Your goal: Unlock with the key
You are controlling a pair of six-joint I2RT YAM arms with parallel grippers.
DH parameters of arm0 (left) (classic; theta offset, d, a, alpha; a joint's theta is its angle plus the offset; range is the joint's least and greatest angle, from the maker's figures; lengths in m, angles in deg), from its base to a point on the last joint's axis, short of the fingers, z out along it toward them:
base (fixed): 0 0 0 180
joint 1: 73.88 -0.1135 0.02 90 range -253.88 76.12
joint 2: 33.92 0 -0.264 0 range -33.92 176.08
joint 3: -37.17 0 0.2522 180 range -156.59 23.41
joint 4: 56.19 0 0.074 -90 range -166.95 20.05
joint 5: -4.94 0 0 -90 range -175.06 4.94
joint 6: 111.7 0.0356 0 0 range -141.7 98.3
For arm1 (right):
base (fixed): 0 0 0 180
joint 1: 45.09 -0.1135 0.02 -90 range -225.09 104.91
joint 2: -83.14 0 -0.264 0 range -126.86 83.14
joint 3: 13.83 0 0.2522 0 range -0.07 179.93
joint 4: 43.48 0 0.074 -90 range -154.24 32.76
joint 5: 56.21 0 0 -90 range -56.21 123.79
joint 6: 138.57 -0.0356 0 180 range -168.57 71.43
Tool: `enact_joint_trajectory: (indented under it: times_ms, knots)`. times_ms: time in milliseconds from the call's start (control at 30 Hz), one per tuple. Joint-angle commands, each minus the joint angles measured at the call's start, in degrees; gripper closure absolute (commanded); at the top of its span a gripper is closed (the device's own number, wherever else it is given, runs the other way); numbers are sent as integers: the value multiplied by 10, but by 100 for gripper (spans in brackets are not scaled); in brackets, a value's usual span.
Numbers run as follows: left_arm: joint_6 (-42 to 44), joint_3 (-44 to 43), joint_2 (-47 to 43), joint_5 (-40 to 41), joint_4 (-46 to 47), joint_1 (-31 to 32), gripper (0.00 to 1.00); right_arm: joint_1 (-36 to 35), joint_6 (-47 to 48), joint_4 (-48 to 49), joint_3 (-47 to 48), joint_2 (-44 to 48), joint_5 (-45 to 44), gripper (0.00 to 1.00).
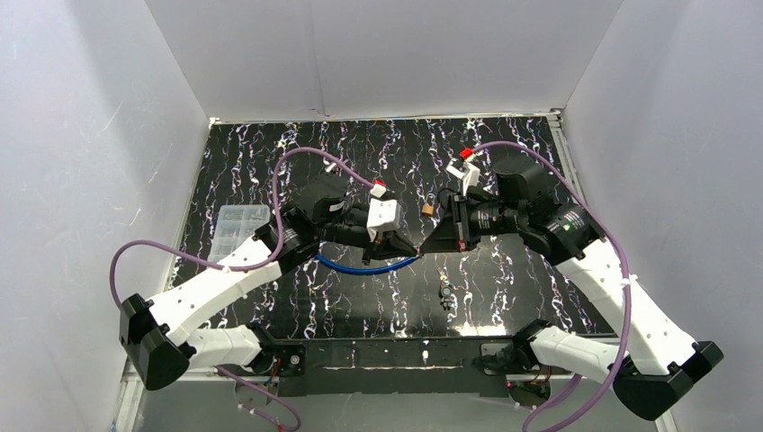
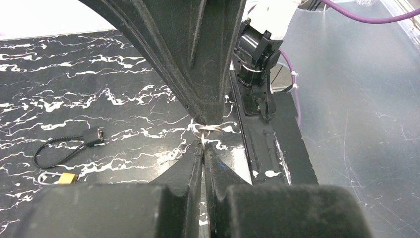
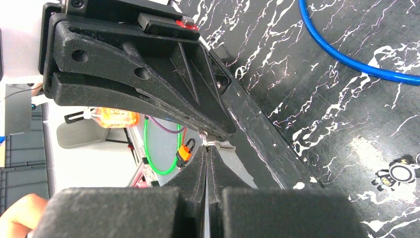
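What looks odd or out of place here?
The left fingers and right fingers are both pinched shut, tip to tip, on the same small silver wire ring, while the small brass padlock lies apart on the black marbled table, untouched.

Tabletop (image 1: 504, 171): glossy black, white marble veining. Left gripper fingers (image 2: 190, 173) are matt black plastic, slightly rough; key ring (image 2: 200, 130) is bright bare metal. Padlock (image 2: 65, 177) body looks brass, blue cable (image 3: 346, 54) smooth glossy plastic.

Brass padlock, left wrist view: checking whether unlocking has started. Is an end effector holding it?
No, the padlock lies on the table, apart from the left end effector and right end effector pinching a metal ring.
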Motion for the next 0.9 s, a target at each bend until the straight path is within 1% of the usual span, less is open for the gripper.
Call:
enact_joint_trajectory:
  times_ms: [0, 267, 467, 500, 533, 600, 667, 733, 800, 867]
  knots:
    - [26, -18, -40, 12, -68, 1, 100, 6, 24, -3, 0, 25, -26, 99]
    - [49, -34, -43, 78, -90, 1, 100, 6, 36, -15, -14, 37, -23, 99]
    - [35, -44, -35, 78, -80, 2, 100, 6, 27, 10, -27, 41, 3, 99]
    - [31, -45, -34, 77, -77, 2, 100, 6, 23, 18, -28, 41, 10, 97]
    - [30, -46, -33, 76, -76, 1, 100, 6, 21, 21, -29, 41, 15, 93]
    - [30, -49, -32, 79, -78, 2, 100, 6, 23, 20, -31, 41, 18, 80]
    - [38, -54, -32, 83, -86, 1, 100, 6, 31, 14, -31, 45, 10, 58]
    - [45, -59, -31, 86, -97, 2, 100, 6, 46, 3, -28, 50, -2, 41]
    - [50, -66, -29, 88, -106, 2, 100, 6, 68, -14, -14, 53, -29, 33]
    - [55, -74, -27, 83, -117, 1, 100, 6, 92, -30, 5, 55, -62, 30]
